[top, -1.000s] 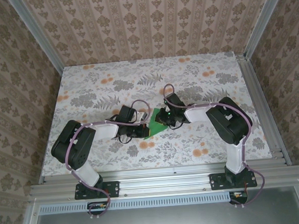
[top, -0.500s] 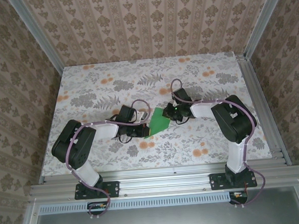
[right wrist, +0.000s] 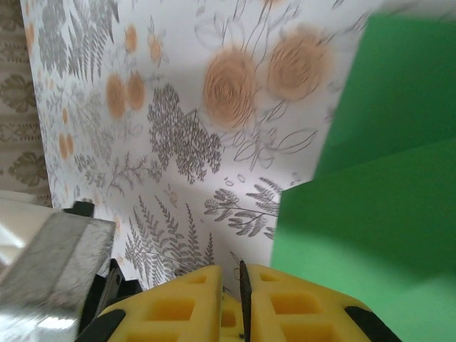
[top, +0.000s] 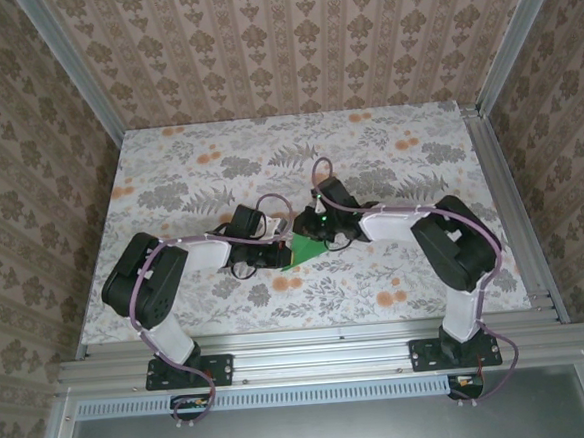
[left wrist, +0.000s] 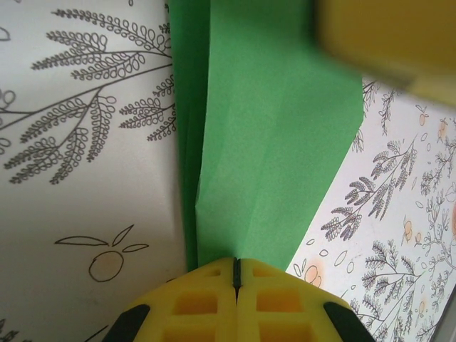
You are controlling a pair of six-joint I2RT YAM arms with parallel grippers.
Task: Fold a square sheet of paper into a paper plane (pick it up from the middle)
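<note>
The bright green sheet of paper point(top: 305, 251) lies flat on the floral tabletop between the two arms, folded into a wedge with overlapping flaps. In the left wrist view the paper point(left wrist: 271, 142) runs from my left gripper point(left wrist: 236, 260) towards the far side, with a crease down its length. That gripper point(top: 277, 253) is shut, its tips resting on the paper's near edge. My right gripper point(top: 311, 234) hovers over the paper's far end; one of its yellow fingers point(left wrist: 377, 35) shows above the sheet. Its jaws point(right wrist: 241, 265) are all but shut with nothing between them, and the paper point(right wrist: 377, 214) lies just to their right.
The floral tabletop point(top: 388, 152) stretches free behind and to both sides. Metal rails point(top: 502, 204) and patterned walls enclose it. The left arm's grey body point(right wrist: 50, 263) sits close on the left of the right wrist view.
Half a second ago the right gripper had drawn back to the right, uncovering the paper; it is now back over the paper's far end. The left gripper and paper have stayed put.
</note>
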